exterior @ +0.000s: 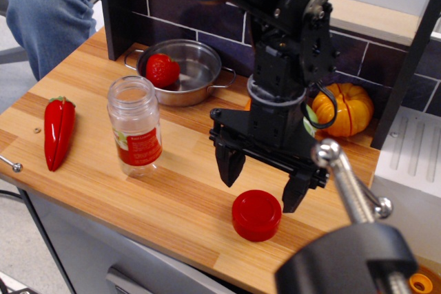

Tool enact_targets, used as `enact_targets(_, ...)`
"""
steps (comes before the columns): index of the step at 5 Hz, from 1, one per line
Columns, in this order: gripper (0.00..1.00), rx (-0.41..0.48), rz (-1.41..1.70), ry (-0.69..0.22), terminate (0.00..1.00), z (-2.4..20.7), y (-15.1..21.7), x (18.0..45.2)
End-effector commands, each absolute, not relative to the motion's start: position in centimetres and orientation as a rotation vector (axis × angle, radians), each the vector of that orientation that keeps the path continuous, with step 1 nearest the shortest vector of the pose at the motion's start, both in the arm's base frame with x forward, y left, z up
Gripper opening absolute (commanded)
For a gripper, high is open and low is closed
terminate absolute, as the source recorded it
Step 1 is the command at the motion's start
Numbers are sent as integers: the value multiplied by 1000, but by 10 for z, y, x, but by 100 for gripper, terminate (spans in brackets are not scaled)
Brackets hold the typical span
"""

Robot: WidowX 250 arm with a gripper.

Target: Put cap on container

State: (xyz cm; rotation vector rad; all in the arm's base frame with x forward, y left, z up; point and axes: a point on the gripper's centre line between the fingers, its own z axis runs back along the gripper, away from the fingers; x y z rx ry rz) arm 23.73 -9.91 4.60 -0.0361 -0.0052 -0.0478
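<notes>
The red cap [256, 215] lies flat on the wooden counter near its front edge. The clear jar [134, 127] with a red-and-white label stands upright and uncapped to the left, apart from the cap. My gripper [262, 182] is open, fingers pointing down, hovering just above and behind the cap. One fingertip [229, 170] is left of the cap and the other [295, 195] is at its right edge. The gripper holds nothing.
A steel pan [200, 77] with a red tomato-like toy [162, 70] sits at the back. A red chili pepper [57, 132] lies at the left. An orange pumpkin [342, 109] sits behind my arm. A metal clamp [351, 191] is in the foreground right.
</notes>
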Motion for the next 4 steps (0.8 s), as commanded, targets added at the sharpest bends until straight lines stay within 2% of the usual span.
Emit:
enact_targets(1,100,-36,-48,-5,0,46,-99,237)
enact_targets(4,100,-9,-51,-69,0,21,-101,242)
